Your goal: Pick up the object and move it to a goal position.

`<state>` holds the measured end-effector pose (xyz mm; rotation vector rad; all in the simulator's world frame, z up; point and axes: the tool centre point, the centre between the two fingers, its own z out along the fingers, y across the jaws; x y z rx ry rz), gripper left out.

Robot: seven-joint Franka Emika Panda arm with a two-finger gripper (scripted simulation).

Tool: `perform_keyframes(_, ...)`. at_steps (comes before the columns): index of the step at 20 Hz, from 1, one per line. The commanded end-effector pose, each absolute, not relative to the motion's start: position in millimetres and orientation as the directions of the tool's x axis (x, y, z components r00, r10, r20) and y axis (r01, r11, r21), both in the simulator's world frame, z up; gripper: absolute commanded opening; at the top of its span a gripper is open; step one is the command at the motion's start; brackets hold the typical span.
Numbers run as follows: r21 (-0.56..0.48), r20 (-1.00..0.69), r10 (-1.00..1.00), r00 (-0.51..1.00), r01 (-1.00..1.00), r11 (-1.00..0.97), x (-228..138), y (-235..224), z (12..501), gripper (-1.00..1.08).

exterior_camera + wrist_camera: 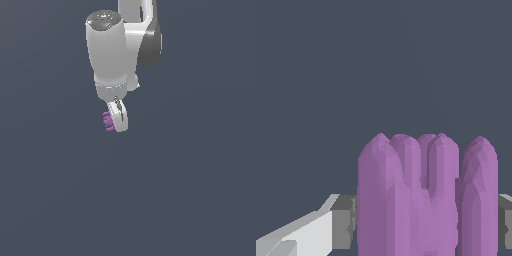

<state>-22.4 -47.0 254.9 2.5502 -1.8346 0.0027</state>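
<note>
Gripper (118, 121) fingers clamped on the purple object (108, 120), pads (342, 222) touching both its sides. Object sits between the fingertips, ridged teeth poking out past the near finger. White arm (107, 55) rises straight above the hand. Flat grey background all round.

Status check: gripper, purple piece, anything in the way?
Gripper shut on the purple piece. Fingers either side of it. No goal marker visible. Nothing else in view, path looks open.

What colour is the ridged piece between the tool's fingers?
Purple. The ridged piece shows best in the wrist view; the exterior view shows only a sliver beside the tool.
</note>
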Motion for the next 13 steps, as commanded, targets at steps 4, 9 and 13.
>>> perform_keyframes(4, 0.001, 0.002, -0.948, 0.318, -0.948, -0.318, -22, -36, 293, -1.0)
perform_keyframes(9, 0.0, 0.001, -0.948, 0.319, -0.948, -0.319, -21, -30, 310, -1.0)
perform_keyframes(13, 0.0, 0.0, -0.948, 0.319, -0.948, -0.319, -20, -29, 314, -1.0)
